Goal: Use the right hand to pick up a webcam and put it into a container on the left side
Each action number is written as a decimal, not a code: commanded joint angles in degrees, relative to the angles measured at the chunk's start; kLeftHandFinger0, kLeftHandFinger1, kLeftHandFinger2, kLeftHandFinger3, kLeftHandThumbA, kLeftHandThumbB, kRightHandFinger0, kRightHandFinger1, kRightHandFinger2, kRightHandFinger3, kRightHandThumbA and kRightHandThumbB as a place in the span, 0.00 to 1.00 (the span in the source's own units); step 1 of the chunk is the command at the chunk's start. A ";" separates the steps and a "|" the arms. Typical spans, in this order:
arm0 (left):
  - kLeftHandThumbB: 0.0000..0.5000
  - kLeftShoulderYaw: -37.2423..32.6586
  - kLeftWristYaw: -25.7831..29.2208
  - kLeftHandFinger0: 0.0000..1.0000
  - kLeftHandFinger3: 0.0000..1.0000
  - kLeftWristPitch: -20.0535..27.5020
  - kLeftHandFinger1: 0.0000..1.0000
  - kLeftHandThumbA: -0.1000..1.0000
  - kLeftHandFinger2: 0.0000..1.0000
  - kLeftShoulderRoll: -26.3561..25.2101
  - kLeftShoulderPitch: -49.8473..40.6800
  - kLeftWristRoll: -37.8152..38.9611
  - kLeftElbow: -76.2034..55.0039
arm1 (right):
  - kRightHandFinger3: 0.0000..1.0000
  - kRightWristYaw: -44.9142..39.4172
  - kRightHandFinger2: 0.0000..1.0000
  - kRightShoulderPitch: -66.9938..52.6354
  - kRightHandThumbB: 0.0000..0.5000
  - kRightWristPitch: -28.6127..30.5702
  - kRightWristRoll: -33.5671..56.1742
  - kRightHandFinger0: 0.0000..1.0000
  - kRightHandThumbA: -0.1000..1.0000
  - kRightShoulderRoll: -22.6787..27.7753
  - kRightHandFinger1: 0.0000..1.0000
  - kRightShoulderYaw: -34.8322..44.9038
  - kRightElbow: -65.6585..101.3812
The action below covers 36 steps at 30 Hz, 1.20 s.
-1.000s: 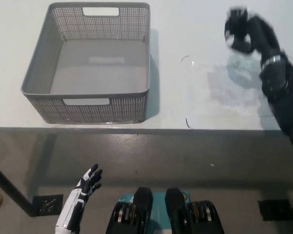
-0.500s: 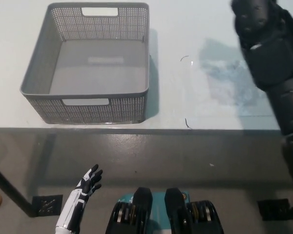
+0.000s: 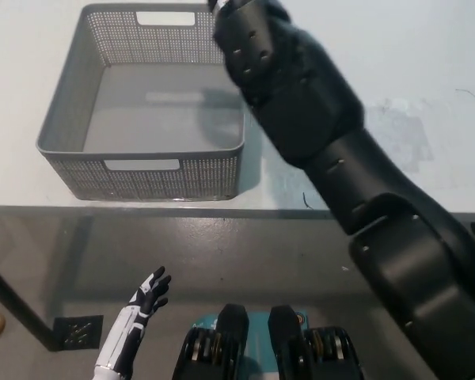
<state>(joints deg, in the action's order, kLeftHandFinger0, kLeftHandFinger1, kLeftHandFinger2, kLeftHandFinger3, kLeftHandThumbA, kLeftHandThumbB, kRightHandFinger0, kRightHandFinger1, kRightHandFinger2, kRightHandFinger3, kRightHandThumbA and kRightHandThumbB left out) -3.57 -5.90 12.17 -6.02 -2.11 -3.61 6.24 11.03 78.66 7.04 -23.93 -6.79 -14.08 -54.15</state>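
The webcam is not visible anywhere. The gray basket sits at the table's left, its front wall close to the table edge, its floor bare. The black right arm crosses diagonally over the basket's right rim; its hand runs off the top edge, so its grip cannot be told. The white left hand hangs below the table, fingers spread, holding nothing.
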 commanded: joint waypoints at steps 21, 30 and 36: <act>0.37 -0.98 -0.43 1.00 1.00 1.26 1.00 1.00 1.00 -1.37 1.61 -1.60 -1.22 | 0.87 7.13 0.81 2.19 0.37 6.57 -0.52 0.01 0.00 -4.44 0.41 -3.46 -23.69; 0.39 -1.36 -0.56 1.00 1.00 0.63 1.00 1.00 1.00 -1.62 1.74 -1.69 -1.83 | 0.88 5.31 0.85 -0.09 0.31 3.44 -0.29 0.00 0.00 -4.83 0.44 -4.18 -25.53; 0.36 -1.47 -0.91 1.00 1.00 0.08 1.00 1.00 1.00 -1.88 2.37 -1.26 -2.17 | 0.97 4.31 0.88 0.01 0.41 3.61 -0.29 0.14 0.24 -4.18 0.53 -4.32 -25.47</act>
<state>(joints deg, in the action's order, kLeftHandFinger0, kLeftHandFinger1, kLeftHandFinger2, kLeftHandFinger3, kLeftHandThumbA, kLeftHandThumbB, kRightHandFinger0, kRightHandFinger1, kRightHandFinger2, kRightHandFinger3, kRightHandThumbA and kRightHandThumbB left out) -4.89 -5.93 12.08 -6.95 -1.02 -4.84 6.02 15.68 75.11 10.35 -24.56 -11.00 -17.93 -80.55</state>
